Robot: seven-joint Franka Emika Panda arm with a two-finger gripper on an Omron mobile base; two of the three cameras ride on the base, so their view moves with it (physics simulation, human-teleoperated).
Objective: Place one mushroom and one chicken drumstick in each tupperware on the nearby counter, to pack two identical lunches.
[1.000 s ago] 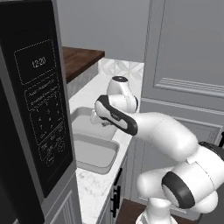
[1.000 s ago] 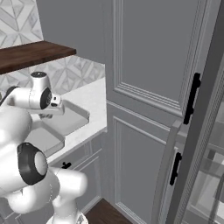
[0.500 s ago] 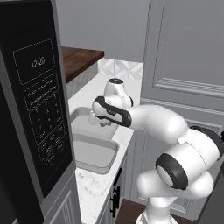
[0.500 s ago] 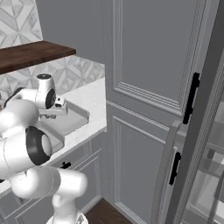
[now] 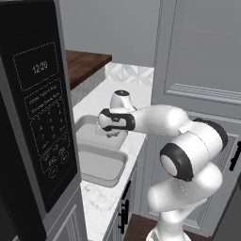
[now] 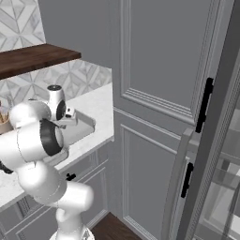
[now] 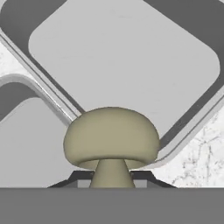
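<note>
Above two tupperware [image 7: 131, 57] on counter [image 7: 201, 153] — claw [image 7: 112, 177] clamped on mushroom [image 7: 111, 140]; microwave [image 5: 35, 117] alongside.

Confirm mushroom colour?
Pale olive-beige mushroom, cap and stem alike; clearest in the hand view.

Tall grey panelled cabinet doors [image 6: 154, 84] fill three o'clock, black handles [image 6: 204, 105] upright. A dark wooden shelf [image 6: 33, 58] at ten o'clock (diamond tiles [image 6: 89, 75] beneath), microwave [image 5: 33, 117] at nine.
</note>
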